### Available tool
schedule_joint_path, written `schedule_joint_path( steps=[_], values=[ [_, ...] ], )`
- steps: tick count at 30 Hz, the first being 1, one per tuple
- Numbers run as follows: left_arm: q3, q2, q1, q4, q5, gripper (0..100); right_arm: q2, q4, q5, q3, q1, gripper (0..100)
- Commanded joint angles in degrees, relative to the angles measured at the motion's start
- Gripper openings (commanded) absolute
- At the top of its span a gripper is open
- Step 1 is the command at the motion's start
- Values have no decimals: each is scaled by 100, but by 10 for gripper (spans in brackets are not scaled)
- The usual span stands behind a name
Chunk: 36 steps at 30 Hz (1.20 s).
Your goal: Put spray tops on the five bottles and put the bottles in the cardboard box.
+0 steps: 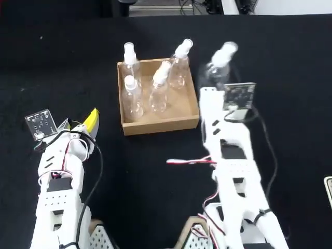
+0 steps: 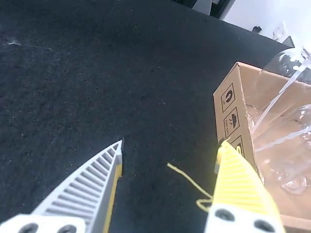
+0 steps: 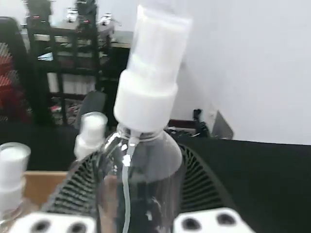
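Box [image 1: 161, 126] holds four bottles [image 1: 158, 94]; right pincer [image 1: 214, 82] grips fifth bottle [image 1: 223, 56].

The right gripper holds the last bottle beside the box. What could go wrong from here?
1. The box is crowded: the held bottle may knock over the four bottles inside.
2. The right gripper grips smooth clear plastic, so the bottle may slip or tilt on release.
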Motion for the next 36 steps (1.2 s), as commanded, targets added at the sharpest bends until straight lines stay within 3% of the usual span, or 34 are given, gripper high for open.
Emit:
schedule_joint_path(
  steps=[1,4,10,16,21,30,36],
  values=[
    [-48,-35,40,-132,-9,288,-259,-26,-53,48,-325,12],
    [-48,-35,40,-132,-9,288,-242,-26,-123,127,-475,11],
    [-48,-35,40,-132,-18,288,-233,-26,-1213,101,-501,11],
    [-48,-35,40,-132,-18,288,-224,-44,-1257,180,-659,11],
    [-48,-35,40,-132,-18,288,-66,-1310,-1178,629,-721,11],
    [-48,-35,40,-132,-18,288,1481,-3112,-686,769,-721,10],
    [-48,-35,40,-132,-18,288,2563,-3701,-721,418,-730,10]
  ],
)
